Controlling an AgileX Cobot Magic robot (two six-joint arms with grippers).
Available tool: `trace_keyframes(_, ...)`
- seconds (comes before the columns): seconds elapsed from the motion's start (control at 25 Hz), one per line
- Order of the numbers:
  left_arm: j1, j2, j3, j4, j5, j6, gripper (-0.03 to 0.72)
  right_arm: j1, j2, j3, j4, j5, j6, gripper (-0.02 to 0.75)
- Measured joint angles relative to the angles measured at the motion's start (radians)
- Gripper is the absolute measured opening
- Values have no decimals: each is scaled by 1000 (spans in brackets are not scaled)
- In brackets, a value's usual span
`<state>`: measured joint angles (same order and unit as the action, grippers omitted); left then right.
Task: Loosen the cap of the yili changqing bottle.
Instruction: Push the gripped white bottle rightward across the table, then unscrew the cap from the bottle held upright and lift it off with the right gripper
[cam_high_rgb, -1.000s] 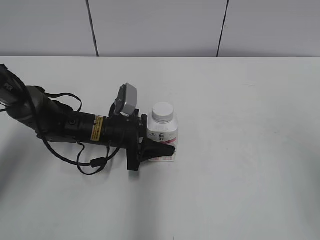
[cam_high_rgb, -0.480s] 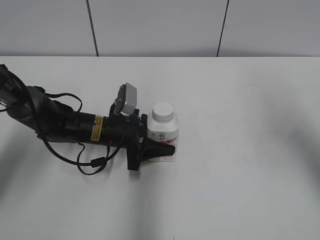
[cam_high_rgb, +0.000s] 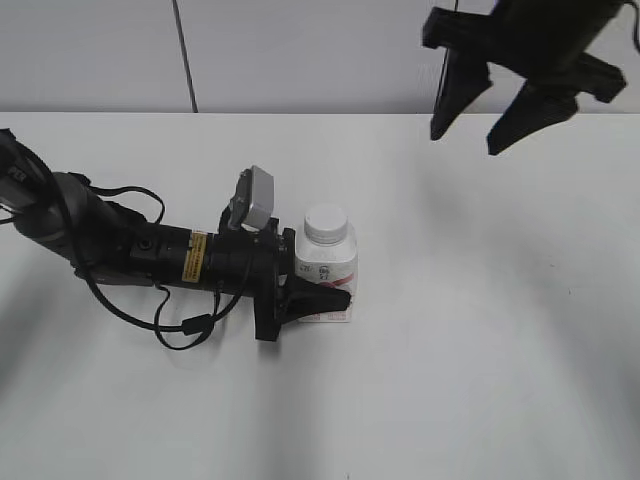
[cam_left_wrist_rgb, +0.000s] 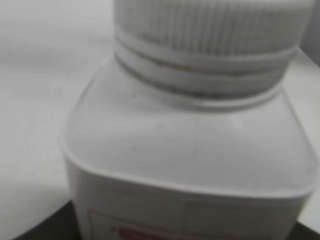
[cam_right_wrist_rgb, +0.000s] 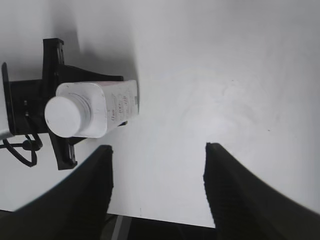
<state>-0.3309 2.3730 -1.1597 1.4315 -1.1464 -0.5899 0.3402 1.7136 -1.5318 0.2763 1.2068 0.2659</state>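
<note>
The yili changqing bottle (cam_high_rgb: 325, 272) stands upright on the white table, squat and white with a pink-red label. Its ribbed white cap (cam_high_rgb: 325, 223) sits on the neck. My left gripper (cam_high_rgb: 318, 297) lies low along the table and is shut on the bottle's body. In the left wrist view the bottle (cam_left_wrist_rgb: 190, 165) fills the frame, with the cap (cam_left_wrist_rgb: 210, 25) at the top. My right gripper (cam_high_rgb: 465, 135) hangs open and empty high at the upper right, far from the bottle. The right wrist view looks down on the bottle (cam_right_wrist_rgb: 102, 107) and cap (cam_right_wrist_rgb: 66, 115), at the upper left, beyond the open fingers (cam_right_wrist_rgb: 157, 150).
The white table (cam_high_rgb: 480, 330) spreads to the right and front of the bottle. The left arm and its looping cables (cam_high_rgb: 150, 270) lie across the table's left side. A grey panelled wall (cam_high_rgb: 310, 50) stands behind the table.
My right gripper has come into the exterior view at the upper right, open. The left gripper and the bottle have not moved.
</note>
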Motion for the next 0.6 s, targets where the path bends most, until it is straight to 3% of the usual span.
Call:
trace_keyframes(0.28,0,0,0,0,-1,-1,379,101,171,-155,14,3,89,461)
trace_keyframes(0.6,0,0,0,-1,-1,-1,377,177,270,-189,40,3,121,461)
